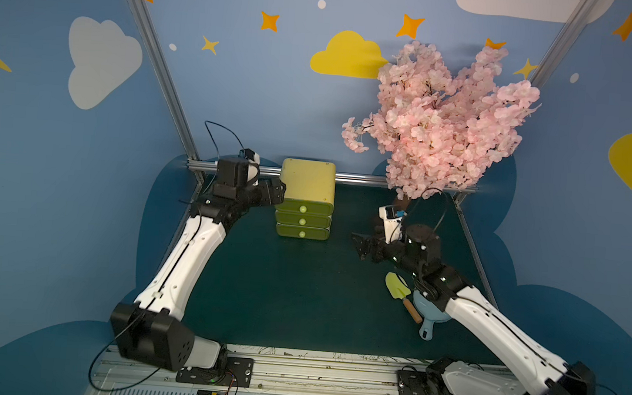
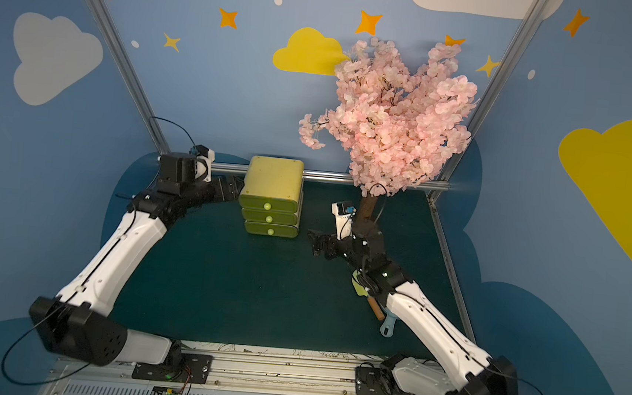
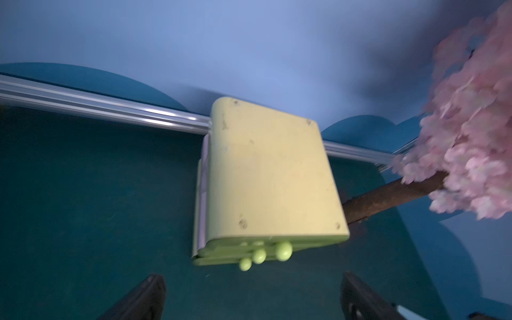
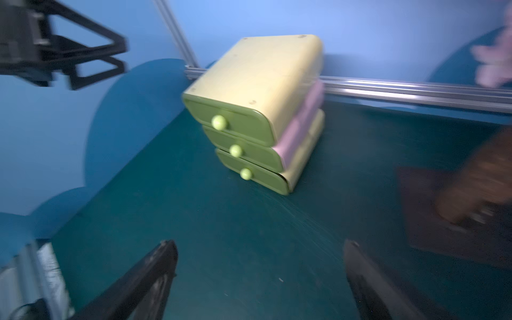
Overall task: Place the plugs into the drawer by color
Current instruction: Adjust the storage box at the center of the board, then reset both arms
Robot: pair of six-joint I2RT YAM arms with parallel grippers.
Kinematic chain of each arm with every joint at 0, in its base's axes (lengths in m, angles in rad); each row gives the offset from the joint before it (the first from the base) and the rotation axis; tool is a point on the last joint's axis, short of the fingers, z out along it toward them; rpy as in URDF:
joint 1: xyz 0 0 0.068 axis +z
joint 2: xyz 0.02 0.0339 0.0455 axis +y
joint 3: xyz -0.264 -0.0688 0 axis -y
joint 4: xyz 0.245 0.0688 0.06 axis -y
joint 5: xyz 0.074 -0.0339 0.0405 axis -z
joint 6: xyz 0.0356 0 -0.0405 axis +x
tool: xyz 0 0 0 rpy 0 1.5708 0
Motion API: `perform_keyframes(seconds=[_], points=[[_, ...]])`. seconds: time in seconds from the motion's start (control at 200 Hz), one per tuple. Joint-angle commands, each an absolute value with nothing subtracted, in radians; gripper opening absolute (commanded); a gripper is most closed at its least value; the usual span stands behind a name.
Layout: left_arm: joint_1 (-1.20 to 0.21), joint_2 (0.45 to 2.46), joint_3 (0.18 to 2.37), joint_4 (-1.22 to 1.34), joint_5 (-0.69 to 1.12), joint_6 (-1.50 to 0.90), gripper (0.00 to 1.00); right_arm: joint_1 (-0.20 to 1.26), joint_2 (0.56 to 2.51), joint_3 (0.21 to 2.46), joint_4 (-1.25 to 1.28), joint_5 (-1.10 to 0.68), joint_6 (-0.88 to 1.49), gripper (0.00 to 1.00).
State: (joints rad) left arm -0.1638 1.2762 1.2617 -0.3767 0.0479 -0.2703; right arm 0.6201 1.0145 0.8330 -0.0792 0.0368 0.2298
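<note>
Now left claw (image 1: 279, 191) just beside drawer (image 1: 307, 184), right claw (image 1: 360, 245) apart; both spread, empty.

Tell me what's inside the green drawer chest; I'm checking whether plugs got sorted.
The chest has all three drawers shut, so anything inside is hidden. Only closed fronts and round knobs show.

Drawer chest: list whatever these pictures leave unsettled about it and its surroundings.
- Drawer chest contents: three drawers shut in every view; no plugs visible anywhere.
- Blue pan: bowl hidden under the right arm, both top views.
</note>
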Motion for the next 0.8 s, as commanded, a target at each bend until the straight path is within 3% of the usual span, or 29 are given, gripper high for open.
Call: perform_keyframes(seconds=[0.0, 0.06, 0.115, 0.2, 0.385, 0.451, 0.541, 0.641, 0.711, 0.791], points=[[-0.178, 1.161, 0.847, 0.004, -0.108, 0.051, 1.0, 0.553, 0.844, 0.683, -0.171, 0.293, 0.181, 0.99], [-0.18, 1.149, 0.57, 0.336, -0.196, 0.149, 1.0, 0.535, 0.741, 0.579, -0.087, 0.301, 0.101, 0.98], [-0.167, 1.169, 0.514, 0.312, -0.096, 0.207, 1.0, 0.529, 0.668, 0.515, -0.022, 0.347, 0.027, 0.98], [-0.165, 1.205, 0.479, 0.355, -0.049, 0.091, 1.0, 0.494, 0.639, 0.41, 0.109, 0.501, -0.016, 0.98], [-0.12, 1.166, 0.48, 0.405, 0.0, 0.007, 1.0, 0.369, 0.823, 0.288, 0.275, 0.558, -0.073, 0.99], [-0.08, 1.217, 0.468, 0.418, 0.077, 0.092, 1.0, 0.326, 0.913, 0.248, 0.421, 0.514, -0.074, 0.98], [-0.02, 1.338, 0.41, 0.563, 0.085, 0.02, 1.0, 0.255, 1.066, 0.185, 0.728, 0.453, -0.095, 0.98], [0.033, 1.362, 0.403, 0.637, 0.177, 0.03, 1.0, 0.161, 1.155, 0.208, 0.799, 0.386, -0.049, 0.99], [0.067, 1.42, 0.382, 0.737, 0.122, -0.021, 1.0, 0.043, 1.202, 0.222, 0.81, 0.213, 0.056, 0.99], [0.082, 1.528, 0.367, 0.858, 0.117, -0.036, 1.0, 0.016, 1.34, 0.243, 0.909, 0.168, 0.105, 0.99]])
